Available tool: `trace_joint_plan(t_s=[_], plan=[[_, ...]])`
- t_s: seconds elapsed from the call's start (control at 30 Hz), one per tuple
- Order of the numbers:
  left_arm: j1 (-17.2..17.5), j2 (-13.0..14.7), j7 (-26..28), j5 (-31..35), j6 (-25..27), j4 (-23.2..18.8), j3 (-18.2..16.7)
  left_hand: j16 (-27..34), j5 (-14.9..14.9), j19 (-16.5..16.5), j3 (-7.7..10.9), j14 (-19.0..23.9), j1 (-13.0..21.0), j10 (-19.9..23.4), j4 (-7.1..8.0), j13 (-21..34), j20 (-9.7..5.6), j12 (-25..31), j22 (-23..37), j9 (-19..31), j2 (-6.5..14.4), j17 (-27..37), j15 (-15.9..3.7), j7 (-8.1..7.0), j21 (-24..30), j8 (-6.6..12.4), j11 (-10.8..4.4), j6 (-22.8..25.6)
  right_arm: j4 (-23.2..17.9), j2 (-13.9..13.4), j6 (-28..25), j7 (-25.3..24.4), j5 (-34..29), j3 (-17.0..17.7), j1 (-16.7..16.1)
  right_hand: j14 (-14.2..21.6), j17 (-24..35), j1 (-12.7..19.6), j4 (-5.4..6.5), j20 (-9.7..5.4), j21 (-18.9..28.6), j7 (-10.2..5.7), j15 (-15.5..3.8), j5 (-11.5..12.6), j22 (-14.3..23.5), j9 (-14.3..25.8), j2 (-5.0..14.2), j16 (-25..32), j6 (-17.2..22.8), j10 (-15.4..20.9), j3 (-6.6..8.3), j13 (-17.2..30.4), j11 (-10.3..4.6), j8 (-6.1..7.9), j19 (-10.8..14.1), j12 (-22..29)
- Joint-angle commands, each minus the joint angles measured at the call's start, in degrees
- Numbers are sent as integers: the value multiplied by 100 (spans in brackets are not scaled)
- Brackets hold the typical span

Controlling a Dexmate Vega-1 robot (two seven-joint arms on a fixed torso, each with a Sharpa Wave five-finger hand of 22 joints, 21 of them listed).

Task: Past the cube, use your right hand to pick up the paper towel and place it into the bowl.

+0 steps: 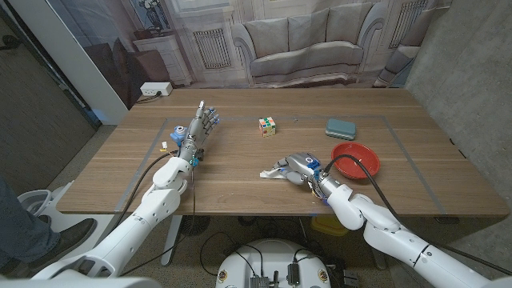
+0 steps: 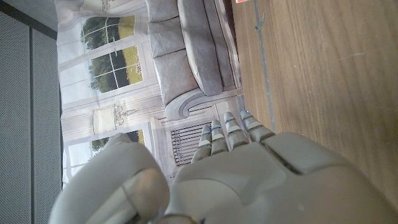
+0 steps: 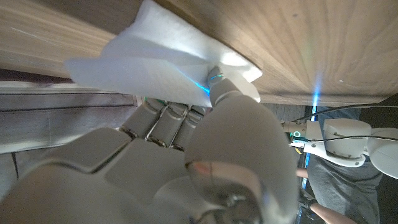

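A: Paper towel point(image 1: 272, 170) location? Your right hand point(image 1: 298, 167) looks like it's on it.

B: Yes. It's on the counter point(image 1: 240, 188) near the front edge, just left of the red bowl point(image 1: 357, 159). Your right hand lies over it, and white paper sticks out on the hand's left side. In the right wrist view the fingers point(image 3: 163, 118) curl down onto the paper towel point(image 3: 155, 65) and the thumb presses its edge, so you're gripping it against the wood. It isn't lifted.

A: Bowl and cube?

B: The bowl sits just right of your right hand, close to the wrist. The cube point(image 1: 267, 125) is farther back, near the counter's middle, well apart from the towel. A teal case point(image 1: 342, 128) lies behind the bowl.

A: Left hand?

B: Your left hand point(image 1: 201, 126) is over the left part of the counter, fingers point(image 1: 210, 117) stretched out toward the far side, holding nothing. The left wrist view shows the same: fingers point(image 2: 231, 132) straight and side by side over bare wood. A small yellow and white item point(image 1: 163, 146) sits just left of that wrist; too small to identify.

A: Anything else?

B: 1 person's sleeve and hand point(image 3: 328, 208), seen in the right wrist view beyond the counter's edge.
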Motion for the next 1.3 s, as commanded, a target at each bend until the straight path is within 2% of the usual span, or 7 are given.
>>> trace_joint_plan(t_s=[0.03, 0.47, 1.0, 1.3], plan=[[-52, -31, -62, -18, -22, 111, 6, -12, -20, 27, -20, 31, 14, 37, 17, 13, 25, -12, 35, 17, 36, 12, 12, 14, -4, 11, -2, 43, -211, -31, -28, -34, -14, 90, -43, 35, 7, 43, 17, -549, 40, 0, -314, 18, 21, 16, 15, -10, 32, 54, -24, 18, -9, -2, -27, -8], [-114, -77, -132, -40, -27, 230, 17, -12, -23, 31, -32, 33, 20, 34, 16, 13, 25, -15, 35, 17, 46, 12, 9, 16, -2, 10, 5, 51, -551, -97, -45, 9, -36, 237, -175, 53, 8, 63, 45, -548, 90, -1, -310, 17, 26, 17, 38, -23, 30, 66, -61, 20, -1, -34, -57, -28], [-103, -89, -131, -59, -37, 239, -5, -12, -26, 26, -47, 38, 27, 34, 13, 13, 19, -17, 35, 17, 56, 12, 6, 14, -4, 3, 15, 43, -751, -82, -39, 20, -104, 346, -239, 85, 8, 77, 73, -551, 155, 25, -306, 12, 31, 17, 64, -34, 77, 114, -100, 21, 27, -50, -81, -38], [-105, -75, -134, -61, -22, 222, -10, -10, -28, 30, -56, 46, 33, 37, 11, 13, 20, -17, 35, 18, 62, 12, 17, 19, -3, -2, 6, 37, -830, -43, 53, 102, 96, 437, -259, 101, 6, 92, 75, -554, 194, 29, -305, 11, 30, 18, 68, -45, 90, 126, -118, 20, 32, -66, -95, -54]])
